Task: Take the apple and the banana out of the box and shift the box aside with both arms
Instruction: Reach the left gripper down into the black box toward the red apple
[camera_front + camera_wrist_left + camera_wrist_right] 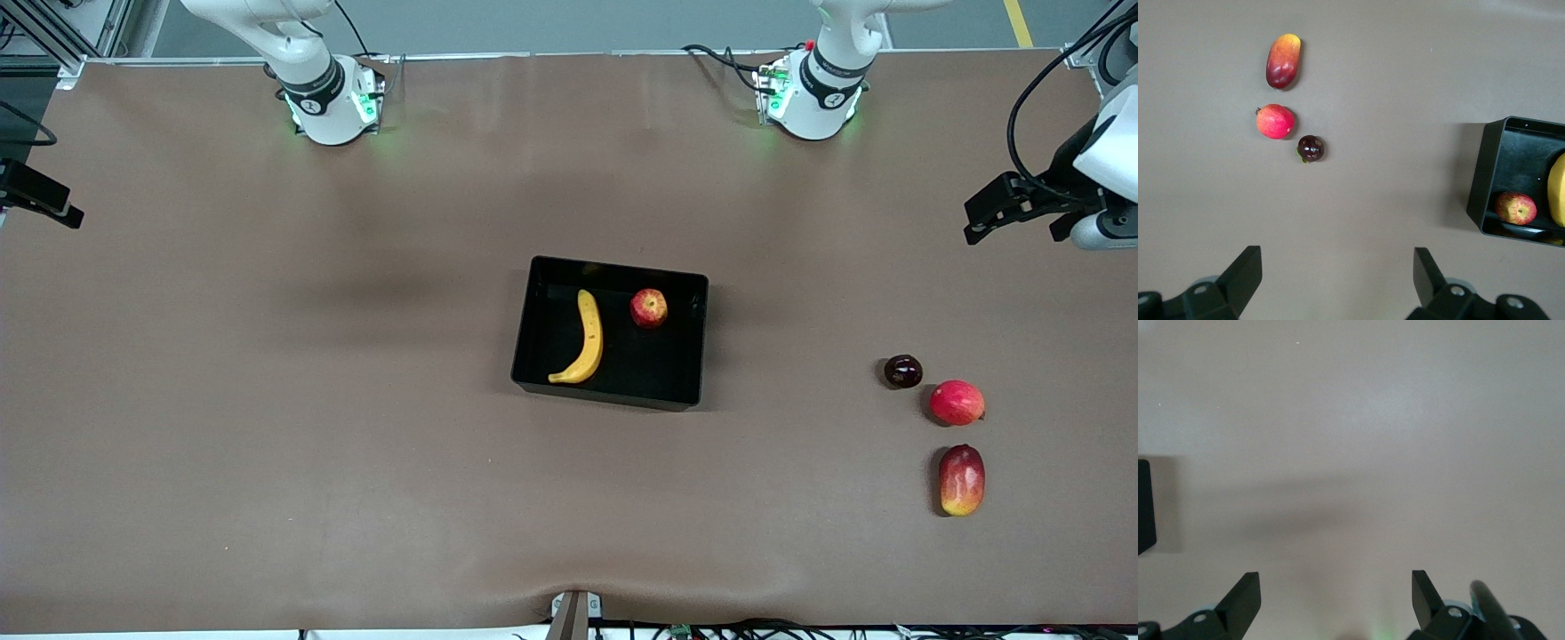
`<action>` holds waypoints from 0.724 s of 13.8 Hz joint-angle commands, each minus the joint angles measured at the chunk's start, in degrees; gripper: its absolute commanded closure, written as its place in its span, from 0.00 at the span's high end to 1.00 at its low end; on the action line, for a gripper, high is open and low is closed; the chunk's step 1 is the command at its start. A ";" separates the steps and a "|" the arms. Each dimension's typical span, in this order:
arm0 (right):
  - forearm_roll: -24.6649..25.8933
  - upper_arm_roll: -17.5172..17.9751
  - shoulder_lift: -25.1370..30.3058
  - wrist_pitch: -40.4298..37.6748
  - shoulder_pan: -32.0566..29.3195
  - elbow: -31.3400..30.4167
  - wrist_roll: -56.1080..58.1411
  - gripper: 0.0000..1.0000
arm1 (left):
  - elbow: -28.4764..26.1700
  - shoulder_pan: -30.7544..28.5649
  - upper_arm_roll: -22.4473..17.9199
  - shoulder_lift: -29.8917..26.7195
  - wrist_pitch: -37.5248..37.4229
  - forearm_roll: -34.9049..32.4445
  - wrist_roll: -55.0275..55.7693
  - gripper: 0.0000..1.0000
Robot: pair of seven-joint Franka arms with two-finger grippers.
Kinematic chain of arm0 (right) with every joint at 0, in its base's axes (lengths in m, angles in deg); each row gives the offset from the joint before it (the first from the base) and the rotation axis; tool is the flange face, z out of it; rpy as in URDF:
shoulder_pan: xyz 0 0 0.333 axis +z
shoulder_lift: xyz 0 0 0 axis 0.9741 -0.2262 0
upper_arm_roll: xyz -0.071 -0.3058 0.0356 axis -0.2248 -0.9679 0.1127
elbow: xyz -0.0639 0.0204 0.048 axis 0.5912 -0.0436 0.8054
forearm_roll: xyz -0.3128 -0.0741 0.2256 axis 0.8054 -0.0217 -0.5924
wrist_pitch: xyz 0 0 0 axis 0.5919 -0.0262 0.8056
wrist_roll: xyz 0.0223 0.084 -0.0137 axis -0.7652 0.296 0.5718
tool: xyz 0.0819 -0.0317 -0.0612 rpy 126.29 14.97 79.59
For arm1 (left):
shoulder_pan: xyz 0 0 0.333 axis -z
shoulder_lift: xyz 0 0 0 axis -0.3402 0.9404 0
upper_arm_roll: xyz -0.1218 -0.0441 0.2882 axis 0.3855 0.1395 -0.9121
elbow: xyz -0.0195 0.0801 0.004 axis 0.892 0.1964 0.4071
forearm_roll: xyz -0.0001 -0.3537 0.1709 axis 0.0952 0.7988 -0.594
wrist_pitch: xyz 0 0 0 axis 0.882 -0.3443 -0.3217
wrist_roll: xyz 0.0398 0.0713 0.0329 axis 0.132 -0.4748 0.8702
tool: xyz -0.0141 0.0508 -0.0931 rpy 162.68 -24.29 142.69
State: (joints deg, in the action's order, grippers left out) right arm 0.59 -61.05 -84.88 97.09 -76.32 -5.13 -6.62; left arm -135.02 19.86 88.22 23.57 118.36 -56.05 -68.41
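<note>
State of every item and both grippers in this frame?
banana: lying in tray
apple: in tray, apart from banana
black tray: on table, upright
mango, red fruit, dark fruit: on table, outside tray
left gripper: open, empty
right gripper: open, empty

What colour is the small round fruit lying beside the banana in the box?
The apple is red with yellowish patches, clearest in the front view.

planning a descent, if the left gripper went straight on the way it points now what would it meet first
Most likely bare table: the left gripper hangs open over brown cloth. The small dark fruit and the black tray lie off that line, though depth is hard to judge.
</note>
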 commanded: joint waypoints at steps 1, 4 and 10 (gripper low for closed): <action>-0.47 0.84 -0.14 -0.25 -1.39 0.46 0.48 1.00 | 0.66 -0.06 0.24 0.55 -0.17 0.67 0.06 1.00; -0.47 0.84 -0.49 -0.25 -1.31 0.46 0.48 1.00 | 0.84 1.16 0.24 1.08 -0.17 0.85 0.06 1.00; -0.39 0.93 -0.58 -0.34 -1.13 0.37 0.57 1.00 | 2.42 9.69 0.24 6.95 0.44 0.32 8.65 1.00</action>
State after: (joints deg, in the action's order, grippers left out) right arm 0.58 -60.90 -85.30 97.09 -76.32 -5.15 -6.62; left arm -134.56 27.07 88.61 27.67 118.85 -55.96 -63.69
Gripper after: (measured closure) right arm 0.000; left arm 0.000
